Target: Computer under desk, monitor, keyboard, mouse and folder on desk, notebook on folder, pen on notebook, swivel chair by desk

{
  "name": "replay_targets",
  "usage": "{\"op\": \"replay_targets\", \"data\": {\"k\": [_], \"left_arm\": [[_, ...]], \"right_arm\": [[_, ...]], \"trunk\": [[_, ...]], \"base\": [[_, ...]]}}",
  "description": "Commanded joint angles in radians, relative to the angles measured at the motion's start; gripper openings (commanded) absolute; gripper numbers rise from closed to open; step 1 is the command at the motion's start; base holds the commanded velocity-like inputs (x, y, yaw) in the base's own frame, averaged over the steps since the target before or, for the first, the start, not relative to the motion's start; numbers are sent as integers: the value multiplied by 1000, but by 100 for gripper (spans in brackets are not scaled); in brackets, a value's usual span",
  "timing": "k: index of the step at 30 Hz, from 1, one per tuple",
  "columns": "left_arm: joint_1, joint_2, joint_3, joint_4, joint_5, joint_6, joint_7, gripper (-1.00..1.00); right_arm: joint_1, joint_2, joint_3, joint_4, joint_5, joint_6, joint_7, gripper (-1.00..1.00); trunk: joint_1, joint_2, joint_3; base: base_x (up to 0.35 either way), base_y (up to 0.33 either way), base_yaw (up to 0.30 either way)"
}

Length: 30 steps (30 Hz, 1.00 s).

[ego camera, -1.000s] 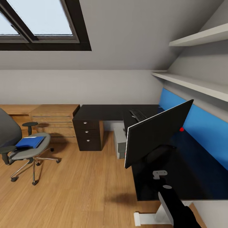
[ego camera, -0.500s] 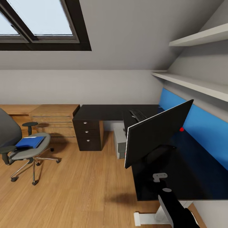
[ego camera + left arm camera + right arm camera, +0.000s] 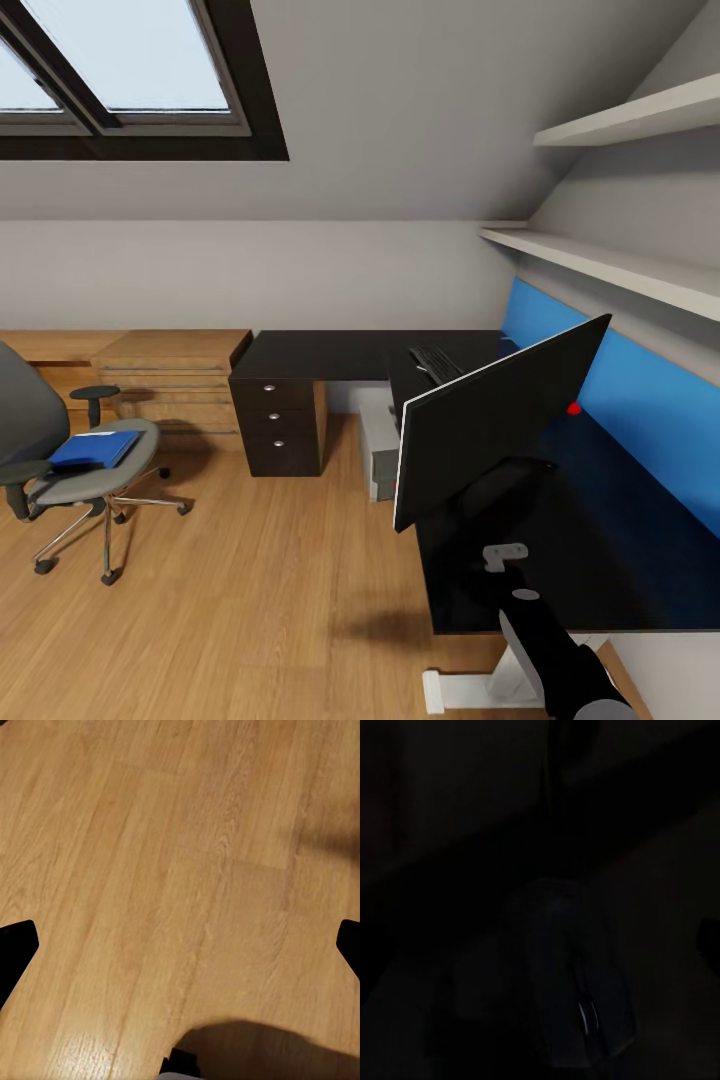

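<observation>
Directly beneath the right gripper (image 3: 556,945), jaws spread wide, the mouse (image 3: 566,979) rests on the desk (image 3: 600,560).

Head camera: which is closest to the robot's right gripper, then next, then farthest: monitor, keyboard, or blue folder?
1. Monitor, on the desk just beyond the right gripper.
2. Keyboard, farther back on the desk.
3. Blue folder, on the swivel chair across the room.

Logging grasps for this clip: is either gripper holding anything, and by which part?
Left gripper: open above the floor, nothing held. Right gripper: the mouse lies before it, but too dark to tell any grip.
</observation>
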State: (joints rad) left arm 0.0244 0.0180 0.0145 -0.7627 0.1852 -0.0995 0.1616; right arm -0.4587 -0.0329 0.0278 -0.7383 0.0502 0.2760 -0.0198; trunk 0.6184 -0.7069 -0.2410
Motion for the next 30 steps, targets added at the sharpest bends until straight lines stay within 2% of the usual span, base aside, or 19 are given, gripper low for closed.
{"op": "replay_targets", "data": {"k": [1,13,18,21,22,27,30], "left_arm": [[0,0,-2,-1,10,-2,3,100],[0,0,-2,-1,10,-2,3,100],[0,0,-2,-1,10,-2,3,100],[0,0,-2,-1,10,-2,3,100],[0,0,-2,-1,10,-2,3,100],[0,0,-2,-1,10,-2,3,100],[0,0,-2,-1,10,-2,3,100]], "right_arm": [[-1,-1,3,-1,5,6,-2,100],[-1,-3,3,3,5,3,-2,100],[-2,-19,1,8,0,-8,8,100],[-3,-26,0,18,-2,-13,29,100],[-8,-33,-4,27,-4,-22,65,100],[-10,-45,-9,29,-12,-56,88,100],[-10,-53,-13,29,-32,-68,108,100]], "trunk": [[0,-1,-1],[0,-1,-1],[0,-1,-1],[0,-1,-1],[0,-1,-1],[0,-1,-1],[0,-1,-1]], "base": [[0,0,0],[0,0,0],[0,0,0],[0,0,0],[0,0,0],[0,0,0],[0,0,0]]}}
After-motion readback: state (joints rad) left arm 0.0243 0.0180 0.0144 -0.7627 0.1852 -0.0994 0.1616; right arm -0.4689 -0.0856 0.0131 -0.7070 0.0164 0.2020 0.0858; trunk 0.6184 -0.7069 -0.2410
